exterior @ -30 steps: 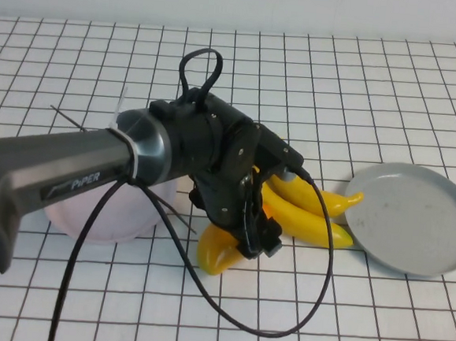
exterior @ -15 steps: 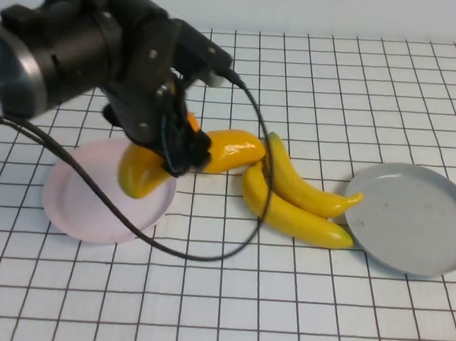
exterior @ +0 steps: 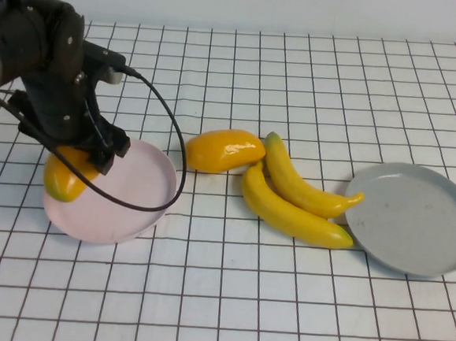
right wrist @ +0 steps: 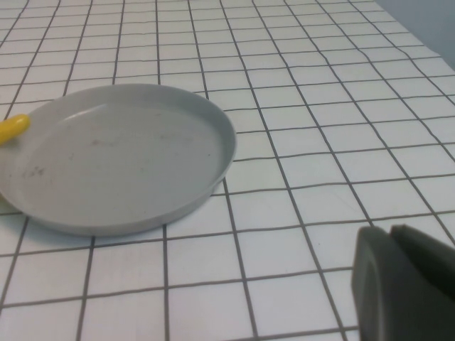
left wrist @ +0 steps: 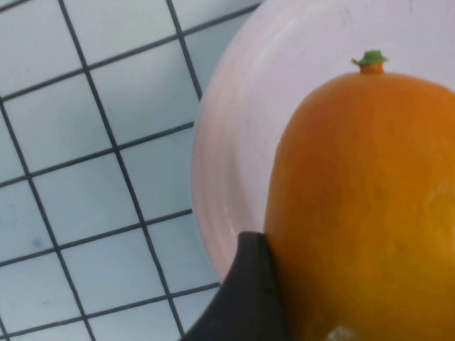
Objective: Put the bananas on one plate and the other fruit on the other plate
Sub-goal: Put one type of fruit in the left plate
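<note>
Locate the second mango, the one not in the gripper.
High view: the loose mango lies on the table near centre, between the pink plate and the two bananas.

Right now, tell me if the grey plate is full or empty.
Empty: the grey plate shows bare in both views; one banana's tip only reaches its rim. The left pincer holds a mango over the pink plate.

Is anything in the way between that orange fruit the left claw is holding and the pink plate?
Nothing visible. The left claw holds the orange fruit right over the pink plate's far-left rim. The other orange fruit and both bananas lie off to the side. The right claw is parked near the grey plate.
</note>
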Controlling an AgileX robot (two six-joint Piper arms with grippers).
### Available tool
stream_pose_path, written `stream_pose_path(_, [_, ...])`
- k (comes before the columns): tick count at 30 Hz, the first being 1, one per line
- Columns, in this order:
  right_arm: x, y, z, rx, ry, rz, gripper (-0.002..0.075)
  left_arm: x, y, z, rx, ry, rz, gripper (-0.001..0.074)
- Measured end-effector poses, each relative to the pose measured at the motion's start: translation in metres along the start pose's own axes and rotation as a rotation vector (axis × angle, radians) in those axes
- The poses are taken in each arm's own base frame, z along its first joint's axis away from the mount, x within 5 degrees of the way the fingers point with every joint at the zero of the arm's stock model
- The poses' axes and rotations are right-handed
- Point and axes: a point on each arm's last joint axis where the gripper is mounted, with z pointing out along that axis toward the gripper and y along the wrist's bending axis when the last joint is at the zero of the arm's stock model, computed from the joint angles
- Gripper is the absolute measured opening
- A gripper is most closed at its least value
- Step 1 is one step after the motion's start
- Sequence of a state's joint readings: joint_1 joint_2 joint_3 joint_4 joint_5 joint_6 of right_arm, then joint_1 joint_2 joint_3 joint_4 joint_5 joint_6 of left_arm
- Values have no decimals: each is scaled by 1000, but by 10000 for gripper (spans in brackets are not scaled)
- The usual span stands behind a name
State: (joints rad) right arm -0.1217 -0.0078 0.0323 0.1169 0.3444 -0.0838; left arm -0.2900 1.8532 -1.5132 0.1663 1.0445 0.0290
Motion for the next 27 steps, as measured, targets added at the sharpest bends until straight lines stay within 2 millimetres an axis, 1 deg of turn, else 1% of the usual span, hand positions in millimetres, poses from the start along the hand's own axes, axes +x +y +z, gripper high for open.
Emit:
stream_pose_path(2, [0,0,0,0,0,0,-16,-1,0,13,7,28,-5,567])
stream_pose_path(6, [0,0,0,0,0,0,-16,-3,-2,28,16,40,0,567])
stream_pose_path(9, [0,0,0,0,0,0,-17,-5,-5,30,47,16,66,568])
stream_pose_path(13, [0,0,0,0,0,0,-16,-6,-7,29,65,8,126,659])
stream_pose_path(16, [0,0,0,0,0,0,-17,-6,-6,29,65,11,155,668])
stream_pose_path(18, [0,0,0,0,0,0,-16,-7,-5,24,68,14,169,668])
stream_pose_path(20, [0,0,0,0,0,0,-16,-12,-4,15,70,-1,194,668])
stream_pose_path(22, [0,0,0,0,0,0,-17,-21,-8,1,70,-43,266,668])
stream_pose_path(24, [0,0,0,0,0,0,-17,-31,-16,-12,64,-96,371,668])
stream_pose_path(27, [0,0,0,0,0,0,-16,-45,-41,-30,49,-206,597,668])
